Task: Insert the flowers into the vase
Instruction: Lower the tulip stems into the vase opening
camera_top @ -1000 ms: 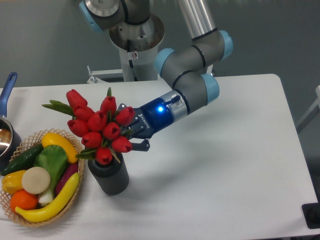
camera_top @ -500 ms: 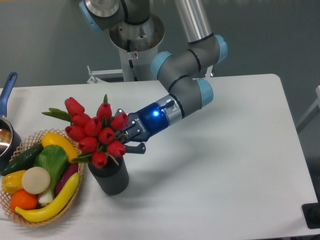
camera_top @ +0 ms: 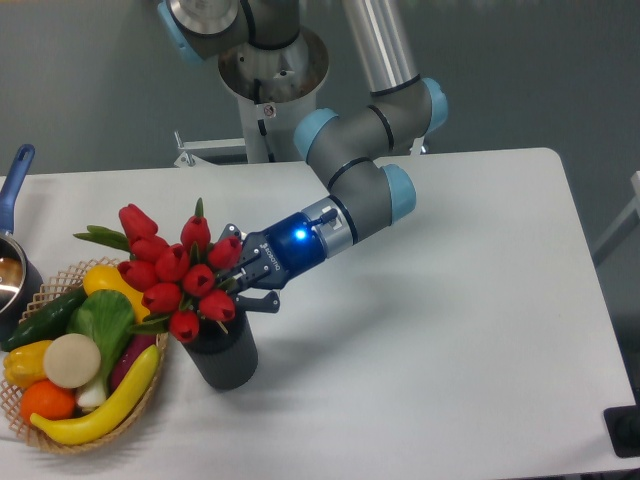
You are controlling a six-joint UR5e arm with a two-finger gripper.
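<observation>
Now the tool is clenched on the flowers, whose blooms sit tilted directly above the vase, which stands near the tabletop's front-left corner beside a wicker basket.

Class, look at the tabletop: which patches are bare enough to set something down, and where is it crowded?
Bare: the table right of the vase, out to its right and front edges. Crowded: the left side, where the basket, flowers, vase and gripper bunch together, a pot at the edge.
</observation>
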